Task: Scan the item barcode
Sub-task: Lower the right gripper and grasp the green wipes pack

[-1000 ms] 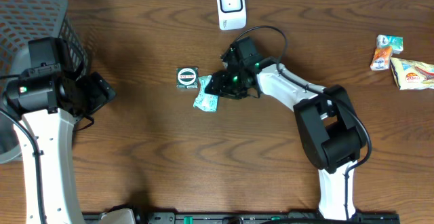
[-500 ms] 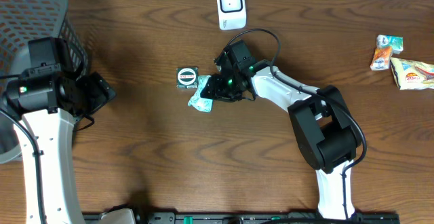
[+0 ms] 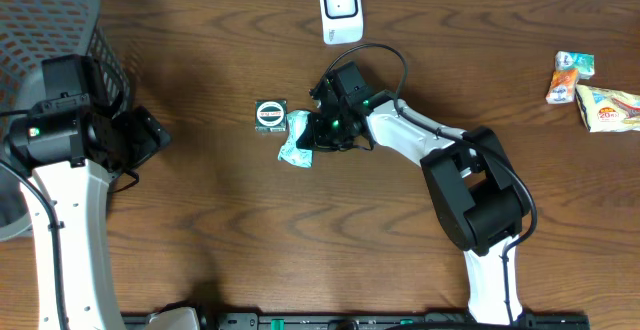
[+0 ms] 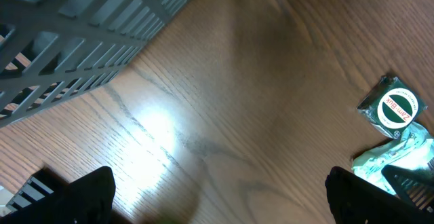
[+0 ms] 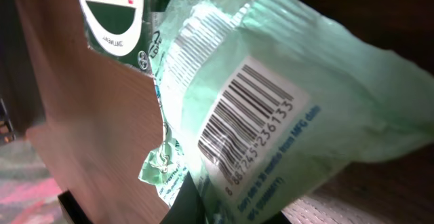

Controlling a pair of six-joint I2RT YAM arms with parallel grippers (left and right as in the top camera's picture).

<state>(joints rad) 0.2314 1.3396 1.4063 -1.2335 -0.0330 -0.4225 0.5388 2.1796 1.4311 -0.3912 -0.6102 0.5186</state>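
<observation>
Two arms in view. You have open wood across the near half of the brown wooden table (image 3: 300, 260). Mid-table, the right gripper (image 3: 318, 136) is clenched on the pale green crinkled plastic packet (image 3: 296, 151), barcode facing its wrist camera, right against the dark green square sachet with round white label (image 3: 271, 114). The left gripper (image 3: 150, 135) gapes wide beside the grey mesh basket (image 3: 60, 20). The white scanner (image 3: 340, 10) sits at the far edge. Since a second ago, packet and sachet slid slightly left.

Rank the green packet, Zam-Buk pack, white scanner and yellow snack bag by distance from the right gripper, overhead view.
1. green packet, in the right gripper
2. Zam-Buk pack, just left
3. white scanner, back edge
4. yellow snack bag, far right
</observation>
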